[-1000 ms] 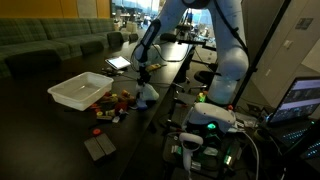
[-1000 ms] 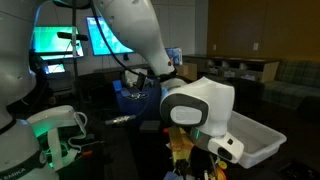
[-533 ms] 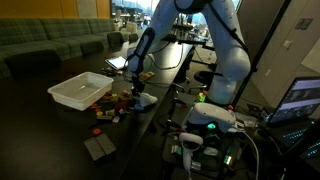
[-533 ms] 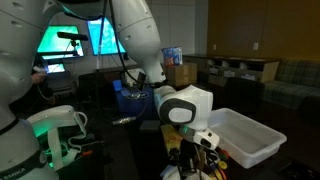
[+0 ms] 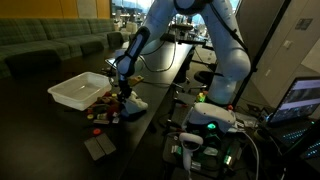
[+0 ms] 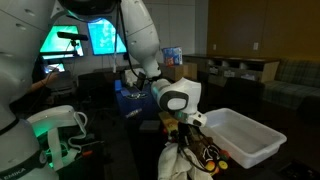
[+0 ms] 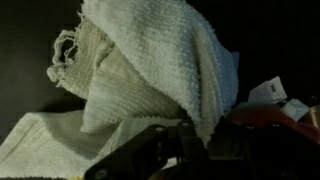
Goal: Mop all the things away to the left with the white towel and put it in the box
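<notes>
My gripper (image 5: 123, 93) is low over the dark table and shut on the white towel (image 5: 134, 104), which trails beside it. In the wrist view the towel (image 7: 150, 70) fills most of the picture, bunched in folds, and it runs down between the dark fingers (image 7: 150, 152) of the gripper (image 7: 185, 150). The small red, orange and brown things (image 5: 101, 110) lie in a cluster just left of the gripper, against the box (image 5: 72, 92). Red and white pieces (image 7: 268, 112) show past the towel's edge. A flat dark grey piece (image 5: 99, 148) lies apart, nearer the camera.
A tablet with a bright screen (image 5: 118, 62) lies behind the box. The box (image 6: 250, 133) and the small things (image 6: 207, 152) also show beside the gripper (image 6: 180, 112) in an exterior view. Cables and lit equipment (image 5: 210, 125) crowd the table's right side.
The gripper has swept left and down with the towel, from beside the cluster to right against it, and the small things now sit closer to the box.
</notes>
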